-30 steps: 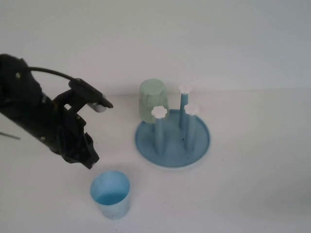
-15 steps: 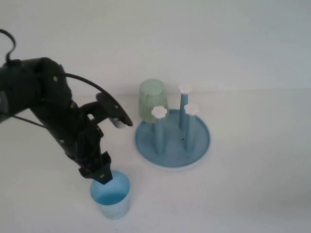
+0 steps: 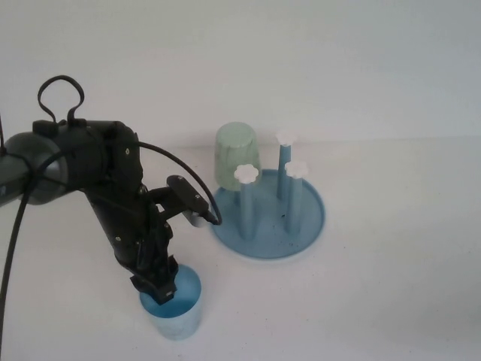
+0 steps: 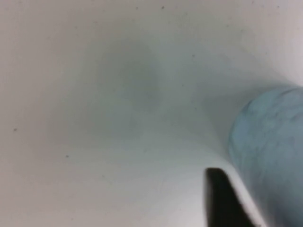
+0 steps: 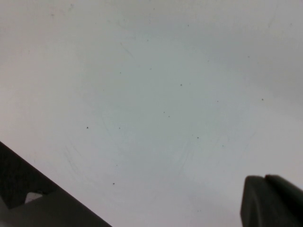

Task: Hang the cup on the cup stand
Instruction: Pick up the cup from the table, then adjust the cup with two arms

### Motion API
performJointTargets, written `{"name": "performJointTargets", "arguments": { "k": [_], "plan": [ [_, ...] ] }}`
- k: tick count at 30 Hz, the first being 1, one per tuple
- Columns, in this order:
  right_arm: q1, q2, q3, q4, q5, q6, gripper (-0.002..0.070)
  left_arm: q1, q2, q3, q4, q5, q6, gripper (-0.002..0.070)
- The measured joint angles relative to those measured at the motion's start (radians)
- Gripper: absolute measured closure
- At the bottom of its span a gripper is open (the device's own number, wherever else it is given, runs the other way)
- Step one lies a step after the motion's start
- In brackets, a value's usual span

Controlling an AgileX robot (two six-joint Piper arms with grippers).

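Note:
The light blue cup [image 3: 180, 312] stands upright, mouth up, near the table's front left. My left gripper [image 3: 159, 286] points down onto its rim on the left side and is open. In the left wrist view one dark finger [image 4: 220, 198] lies just outside the cup's wall [image 4: 270, 142]; the other finger is hidden. The cup stand [image 3: 301, 237], a round blue dish with three white-capped pegs [image 3: 246, 203], sits to the right of the arm. My right gripper [image 5: 266, 178] shows only in its own wrist view, shut over bare table.
A pale green cup [image 3: 237, 154] hangs upside down at the stand's back left. The left arm's cable loops over the table toward the stand's left edge. White table surface surrounds everything.
The left arm swung right and down, from beside the cup to its rim. Its fingers now reach the cup's mouth. The cup and stand have not moved.

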Motion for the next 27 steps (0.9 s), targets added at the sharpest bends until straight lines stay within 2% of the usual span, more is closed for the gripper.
{"name": "performJointTargets", "arguments": {
  "k": [4,7,15,17,21,27],
  "plan": [
    [0.0,0.0,0.0,-0.004,0.007,-0.002,0.0674,0.004,0.0,0.0,-0.066,0.03,0.021,0.0578],
    [0.0,0.0,0.0,-0.004,0.007,-0.045,0.0674,0.041,0.0,0.0,-0.185,0.088,0.089,0.0646],
    [0.0,0.019,-0.027,-0.004,-0.141,-0.219,0.0674,0.256,-0.063,0.0,-0.61,0.186,0.222,0.0664],
    [0.0,0.061,-0.065,-0.002,-0.146,-0.274,0.0674,0.291,-0.105,0.0,-0.661,0.181,0.215,0.0664],
    [0.0,0.19,-0.173,0.05,-0.104,-0.394,0.0674,0.29,-0.204,0.0,-0.668,0.185,0.151,0.0664],
    [0.0,0.395,-0.325,0.284,0.017,-0.669,0.0674,0.205,-0.277,0.004,-0.631,0.193,0.024,0.0664]
  ]
}}
